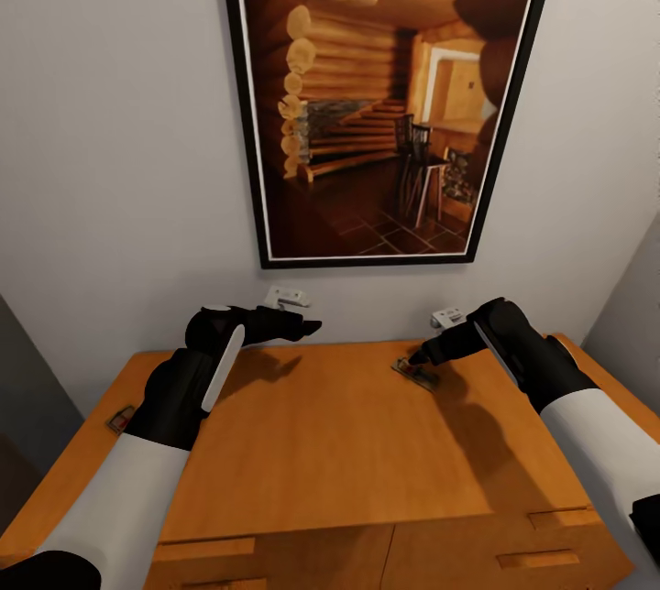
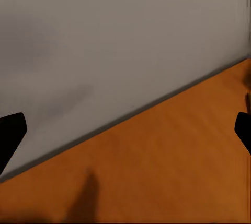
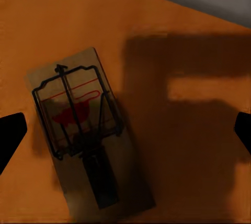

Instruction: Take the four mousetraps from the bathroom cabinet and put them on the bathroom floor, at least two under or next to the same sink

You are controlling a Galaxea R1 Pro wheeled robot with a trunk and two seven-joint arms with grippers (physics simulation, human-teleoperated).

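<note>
The right gripper (image 1: 423,357) reaches down, fingers spread, over a mousetrap (image 1: 415,373) near the cabinet's (image 1: 321,443) back edge. The left gripper (image 1: 307,327), spread too, hovers level by that edge; another mousetrap (image 1: 120,420) lies at the left edge.

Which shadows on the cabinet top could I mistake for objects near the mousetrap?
Right wrist view: a blocky gripper shadow darkens the cabinet beside and partly over the mousetrap. Head view: the right gripper casts a dark patch by it. Left wrist view: a soft, blurred shadow, no object.
</note>
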